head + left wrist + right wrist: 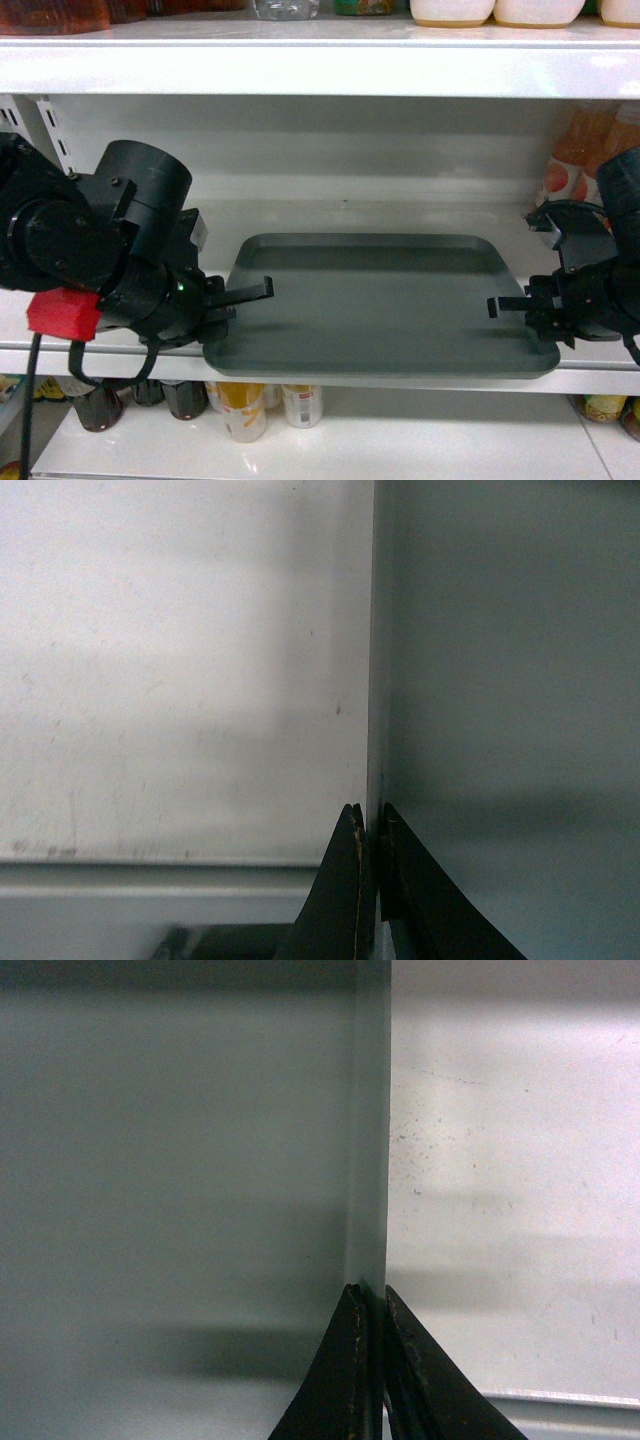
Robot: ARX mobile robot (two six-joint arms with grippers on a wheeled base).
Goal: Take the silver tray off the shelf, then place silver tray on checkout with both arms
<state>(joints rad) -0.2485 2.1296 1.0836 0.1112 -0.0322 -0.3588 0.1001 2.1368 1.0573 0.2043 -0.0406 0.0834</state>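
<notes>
Silver tray (385,300): matte grey-green, rounded corners, low rim, unmarked.

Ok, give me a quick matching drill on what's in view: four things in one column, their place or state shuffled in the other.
Things:
1. silver tray
2. left gripper
3. right gripper
4. bottles and cans

Places or states:
A. clamped on the tray's right rim
B. on the lower board, under the tray
C. held by both grippers
D. clamped on the tray's left rim

Pairs: 1-C, 2-D, 3-A, 4-B
</notes>
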